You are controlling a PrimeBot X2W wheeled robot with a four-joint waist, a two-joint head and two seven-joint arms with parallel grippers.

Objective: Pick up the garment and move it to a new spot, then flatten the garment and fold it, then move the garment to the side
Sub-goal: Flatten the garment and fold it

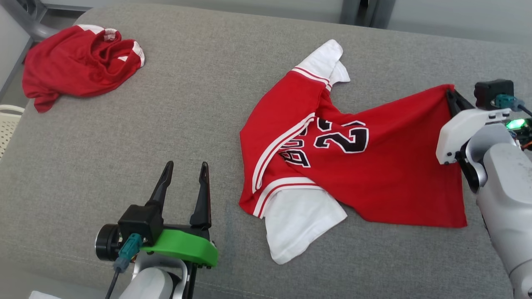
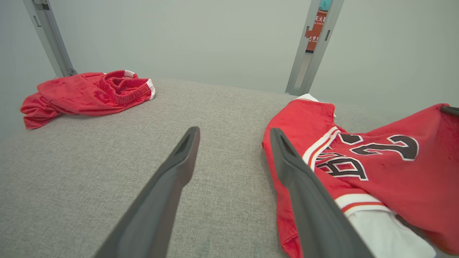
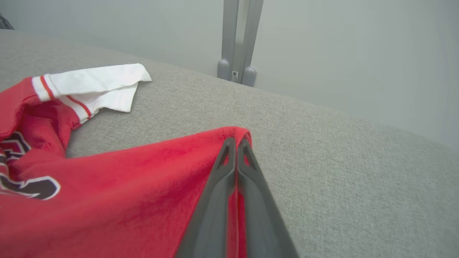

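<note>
The garment (image 1: 353, 166) is a red jersey with white sleeves and a black number, spread over the grey cushion (image 1: 199, 116) right of centre. My right gripper (image 1: 451, 94) is shut on its far right hem corner, and that corner is lifted a little. In the right wrist view the red cloth of the garment (image 3: 125, 186) is pinched between the closed fingers (image 3: 231, 154). My left gripper (image 1: 185, 168) stands open over bare cushion, left of the jersey, nothing between its fingers. From the left wrist, the garment (image 2: 387, 168) lies just right of the left gripper (image 2: 233, 134).
Crumpled red shorts (image 1: 79, 66) with white trim lie at the cushion's far left corner, also seen as red shorts (image 2: 86, 95) from the left wrist. A white basket edge (image 1: 8, 120) shows past the left side. Grey frame posts (image 3: 238, 39) stand behind the cushion.
</note>
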